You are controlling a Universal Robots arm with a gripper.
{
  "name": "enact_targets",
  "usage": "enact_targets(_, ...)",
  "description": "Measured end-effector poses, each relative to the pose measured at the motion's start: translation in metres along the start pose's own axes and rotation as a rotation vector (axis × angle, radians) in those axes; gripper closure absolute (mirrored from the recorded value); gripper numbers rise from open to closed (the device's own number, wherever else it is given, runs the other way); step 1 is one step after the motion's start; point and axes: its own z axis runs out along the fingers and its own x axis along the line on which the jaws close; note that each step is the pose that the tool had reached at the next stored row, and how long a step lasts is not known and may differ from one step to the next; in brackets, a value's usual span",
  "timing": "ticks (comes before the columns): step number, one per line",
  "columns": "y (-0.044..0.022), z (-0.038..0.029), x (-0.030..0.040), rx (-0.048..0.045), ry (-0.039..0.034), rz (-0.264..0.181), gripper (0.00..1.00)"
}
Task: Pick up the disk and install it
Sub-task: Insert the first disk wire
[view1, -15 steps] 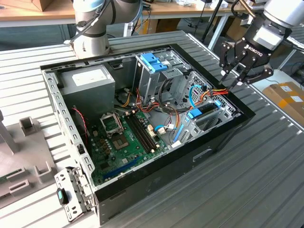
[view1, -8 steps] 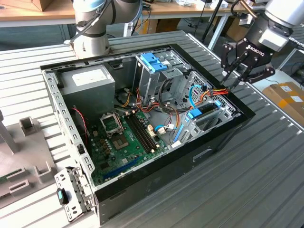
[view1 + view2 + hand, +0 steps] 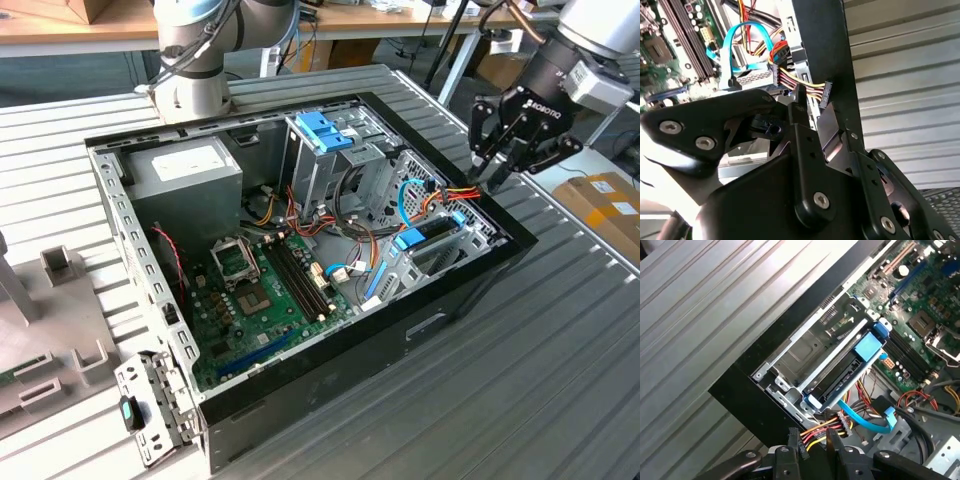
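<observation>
The disk point(image 3: 432, 240) lies in the metal drive cage at the case's corner on the exterior view's right, edged by its light-blue carrier frame. In the first wrist view the disk point(image 3: 840, 377) shows as a dark slab between blue rails. My gripper point(image 3: 495, 178) hangs just above that corner, over the black case wall and apart from the disk. Its fingers stand close together in both wrist views, with the gripper point(image 3: 814, 102) tips right at a black connector point(image 3: 826, 94) on a red-yellow cable bundle point(image 3: 822, 432). I cannot tell whether that connector is pinched.
The open computer case point(image 3: 470, 290) sits on a ribbed metal table point(image 3: 560, 390). Inside are a green motherboard point(image 3: 270, 290), a grey power supply point(image 3: 185, 170), a second cage with a blue latch point(image 3: 322, 130) and light-blue data cables point(image 3: 735, 45). A removed bracket point(image 3: 150, 405) lies at the front.
</observation>
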Motion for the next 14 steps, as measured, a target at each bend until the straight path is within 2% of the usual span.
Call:
enact_targets(4, -0.0010, 0.0014, 0.0016, -0.0055, 0.0044, -0.065, 0.64)
enact_targets(7, -0.0017, 0.0029, 0.0033, -0.0082, 0.0067, -0.096, 0.64)
enact_targets(11, 0.0050, 0.0059, 0.0107, -0.0079, 0.0063, -0.113, 0.64)
enact_targets(14, 0.0078, 0.0082, 0.0137, -0.0078, 0.0062, -0.123, 0.64)
